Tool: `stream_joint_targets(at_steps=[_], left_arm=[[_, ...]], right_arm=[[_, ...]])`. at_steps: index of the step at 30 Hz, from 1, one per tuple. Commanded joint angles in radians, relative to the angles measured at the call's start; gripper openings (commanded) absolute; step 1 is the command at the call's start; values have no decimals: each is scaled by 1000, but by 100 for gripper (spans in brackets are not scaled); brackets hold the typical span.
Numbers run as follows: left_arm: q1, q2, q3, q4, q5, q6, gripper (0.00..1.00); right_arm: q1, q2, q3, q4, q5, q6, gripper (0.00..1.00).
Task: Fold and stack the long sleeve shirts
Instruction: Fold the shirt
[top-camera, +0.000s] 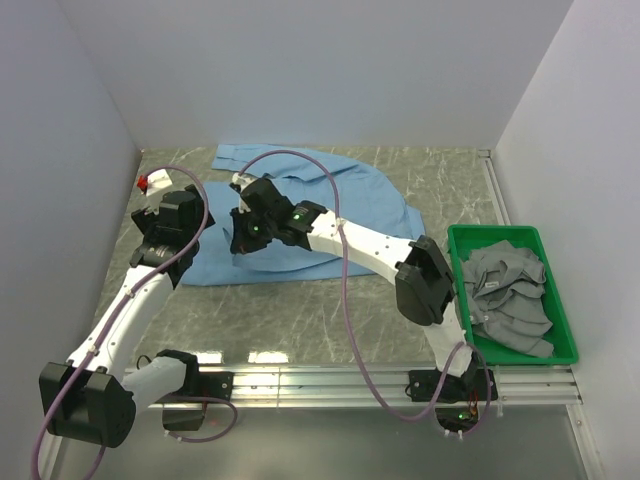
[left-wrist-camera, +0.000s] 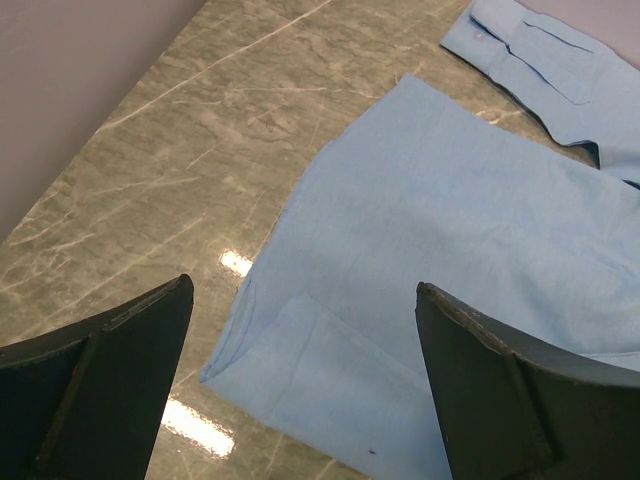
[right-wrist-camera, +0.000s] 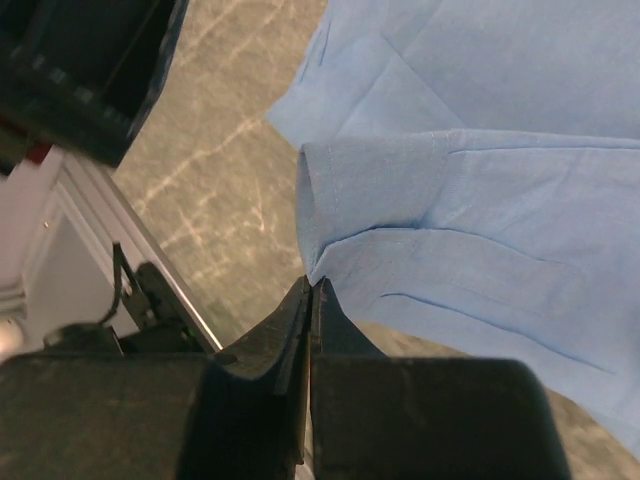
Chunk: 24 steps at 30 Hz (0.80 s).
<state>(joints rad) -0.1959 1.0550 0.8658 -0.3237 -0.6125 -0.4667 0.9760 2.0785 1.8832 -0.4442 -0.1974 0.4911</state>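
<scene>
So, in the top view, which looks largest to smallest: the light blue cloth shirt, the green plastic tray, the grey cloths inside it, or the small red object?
1. the light blue cloth shirt, clearly the largest
2. the green plastic tray
3. the grey cloths, which lie within the tray
4. the small red object, by far the smallest

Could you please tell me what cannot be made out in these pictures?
- Top view: the right arm covers the middle of the light blue shirt, hiding its front.
- Top view: the grey cloths in the green bin are bunched; their number is unclear.
- Top view: the red thing by the left arm is too small to identify.
- Right wrist view: the shut right gripper hides how much cloth it pinches.
</scene>
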Motion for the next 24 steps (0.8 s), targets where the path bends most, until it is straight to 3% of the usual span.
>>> stream_joint_targets(at_steps=[1, 9, 24], left_arm=[[0, -24, 16, 8, -7, -15, 99], [0, -23, 18, 8, -1, -15, 99], [0, -21, 15, 12, 17, -12, 99]], right_arm=[[-10, 18, 25, 122, 10, 76, 0], [-19, 54, 14, 222, 29, 147, 0], [-8, 117, -6, 257, -36, 207, 0]])
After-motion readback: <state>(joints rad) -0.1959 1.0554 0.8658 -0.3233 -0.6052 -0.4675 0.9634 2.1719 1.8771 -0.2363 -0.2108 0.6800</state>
